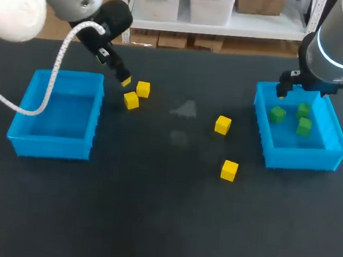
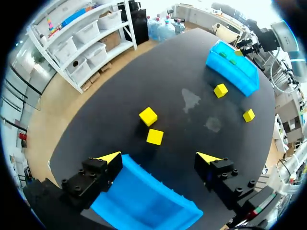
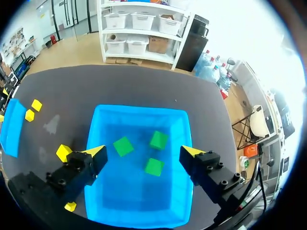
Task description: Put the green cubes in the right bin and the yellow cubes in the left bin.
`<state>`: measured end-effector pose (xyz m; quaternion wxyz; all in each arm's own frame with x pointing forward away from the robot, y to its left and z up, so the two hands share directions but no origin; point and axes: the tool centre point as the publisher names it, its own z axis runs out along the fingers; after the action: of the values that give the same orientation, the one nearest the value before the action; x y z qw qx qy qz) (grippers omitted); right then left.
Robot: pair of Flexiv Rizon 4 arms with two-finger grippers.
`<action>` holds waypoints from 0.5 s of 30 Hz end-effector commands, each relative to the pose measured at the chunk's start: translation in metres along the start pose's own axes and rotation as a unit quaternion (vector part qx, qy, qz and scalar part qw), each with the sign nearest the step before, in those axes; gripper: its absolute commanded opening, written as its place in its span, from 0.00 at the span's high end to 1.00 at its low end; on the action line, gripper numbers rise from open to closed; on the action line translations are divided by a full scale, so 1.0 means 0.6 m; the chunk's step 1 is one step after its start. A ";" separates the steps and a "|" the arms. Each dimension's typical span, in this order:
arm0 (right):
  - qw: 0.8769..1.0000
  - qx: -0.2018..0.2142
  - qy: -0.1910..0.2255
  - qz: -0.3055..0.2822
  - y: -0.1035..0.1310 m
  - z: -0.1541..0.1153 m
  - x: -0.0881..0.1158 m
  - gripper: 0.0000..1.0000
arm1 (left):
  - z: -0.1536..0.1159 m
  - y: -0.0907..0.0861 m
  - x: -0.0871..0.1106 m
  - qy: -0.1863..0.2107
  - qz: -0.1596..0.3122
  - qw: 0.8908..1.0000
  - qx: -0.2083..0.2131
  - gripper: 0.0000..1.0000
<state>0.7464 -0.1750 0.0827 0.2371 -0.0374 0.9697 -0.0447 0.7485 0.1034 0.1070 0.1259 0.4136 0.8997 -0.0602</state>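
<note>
Three green cubes (image 1: 277, 114) (image 1: 303, 109) (image 1: 304, 125) lie inside the right blue bin (image 1: 302, 158). My right gripper (image 1: 282, 90) hangs open above that bin's back edge; the right wrist view has the green cubes (image 3: 123, 146) (image 3: 158, 140) (image 3: 154, 166) below the right gripper (image 3: 144, 152). Several yellow cubes rest on the table: two (image 1: 143, 89) (image 1: 131, 100) beside my open left gripper (image 1: 125, 81), two more (image 1: 222, 125) (image 1: 229, 170) toward the right bin. The left blue bin (image 1: 51, 144) holds nothing. In the left wrist view, the near pair of yellow cubes (image 2: 148, 116) (image 2: 155, 136) lies just ahead of the left gripper (image 2: 160, 157).
The dark table has a pale smudge (image 1: 185, 110) near its middle. The left bin's wall (image 2: 144, 201) sits beside the left gripper's fingers. Between the two bins only the loose yellow cubes stand on the surface.
</note>
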 end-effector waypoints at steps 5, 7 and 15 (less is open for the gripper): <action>1.000 -0.001 -0.001 0.000 -0.001 -0.001 0.001 0.00 | 0.034 0.012 -0.015 0.041 0.017 0.999 0.007 0.00; 1.000 -0.001 -0.001 0.000 -0.001 -0.001 0.001 0.00 | 0.043 0.011 -0.015 0.048 0.025 0.999 0.004 0.00; 1.000 -0.001 -0.001 0.000 -0.001 -0.001 0.001 0.00 | 0.076 0.002 -0.007 0.069 0.035 0.997 0.006 0.00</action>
<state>0.7464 -0.1749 0.0827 0.2370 -0.0374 0.9697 -0.0447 0.7545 0.0952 0.0698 0.0762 0.4478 0.8902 -0.0358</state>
